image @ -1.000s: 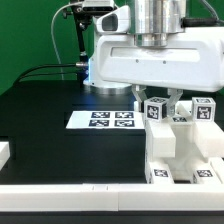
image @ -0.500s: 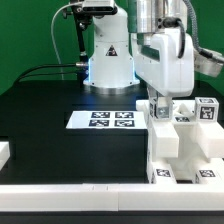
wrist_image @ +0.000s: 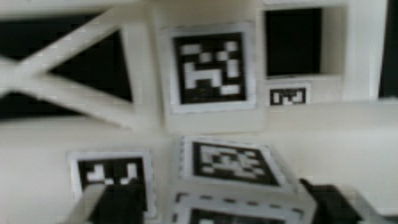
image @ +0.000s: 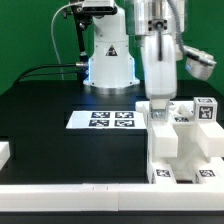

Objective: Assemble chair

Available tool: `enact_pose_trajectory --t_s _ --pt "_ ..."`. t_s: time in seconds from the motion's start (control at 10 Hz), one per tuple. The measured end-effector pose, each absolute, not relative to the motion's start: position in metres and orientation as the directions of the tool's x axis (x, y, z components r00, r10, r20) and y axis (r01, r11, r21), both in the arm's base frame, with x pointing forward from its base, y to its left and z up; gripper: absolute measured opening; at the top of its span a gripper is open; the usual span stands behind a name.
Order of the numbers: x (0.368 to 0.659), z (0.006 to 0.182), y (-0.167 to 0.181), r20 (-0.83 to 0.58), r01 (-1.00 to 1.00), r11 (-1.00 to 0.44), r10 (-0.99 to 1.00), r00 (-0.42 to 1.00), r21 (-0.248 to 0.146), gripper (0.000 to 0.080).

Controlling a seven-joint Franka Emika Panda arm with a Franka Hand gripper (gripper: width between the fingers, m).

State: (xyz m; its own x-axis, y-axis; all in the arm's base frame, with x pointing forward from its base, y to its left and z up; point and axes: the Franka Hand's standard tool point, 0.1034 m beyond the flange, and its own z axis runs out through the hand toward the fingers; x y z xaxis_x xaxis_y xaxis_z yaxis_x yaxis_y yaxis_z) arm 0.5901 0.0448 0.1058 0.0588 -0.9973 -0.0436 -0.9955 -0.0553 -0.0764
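Desk (image: 40, 110): black surface, with a white raised edge running along the near side of the exterior view.
Small white block (image: 4, 152): at the far left edge of the exterior view, on the desk, cut off by the frame.
Marker board (image: 104, 120): thin white strip with printed tags, flat on the desk, left of the chair and near the middle of the exterior view.
Robot base (image: 108, 55): glossy white, behind the marker board, with dark cables trailing off to the exterior view's left.
End effector (image: 159, 108): hangs straight down from the arm, at the upper left corner of the chair; its tips sit against the chair's tagged top piece. From the wrist view (wrist_image: 210, 208) two dark fingers (wrist_image: 103, 205) show at either side of a tagged white piece, but I cannot tell whether they press on it or merely flank it.
Chair (image: 185, 145): chunky white pieces bunched at the exterior view's right, resting on the desk beside the front edge, with tags on top and on the lower front face. In the wrist view (wrist_image: 206, 70) an upright tagged panel stands beyond two smaller tagged blocks.
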Motion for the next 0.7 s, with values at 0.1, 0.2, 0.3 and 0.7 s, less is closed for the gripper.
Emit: enact_pose_trajectory --t_s 0.1,0.2,0.3,0.7 --pt "0.5904 0.1065 0.0486 -0.029 -0.982 -0.173 -0.984 0.176 -0.081 0.0477" --pt "0.5907 0.1083 0.0513 -0.010 -0.919 -0.388 -0.921 0.390 -0.075 0.0609" --pt "0.5899 0.1086 0.0533 -0.008 -0.847 -0.527 -0.849 0.528 -0.065 0.0637" --pt "0.5903 0.1079 0.0501 0.025 -0.583 -0.810 -0.585 0.811 -0.063 0.0649"
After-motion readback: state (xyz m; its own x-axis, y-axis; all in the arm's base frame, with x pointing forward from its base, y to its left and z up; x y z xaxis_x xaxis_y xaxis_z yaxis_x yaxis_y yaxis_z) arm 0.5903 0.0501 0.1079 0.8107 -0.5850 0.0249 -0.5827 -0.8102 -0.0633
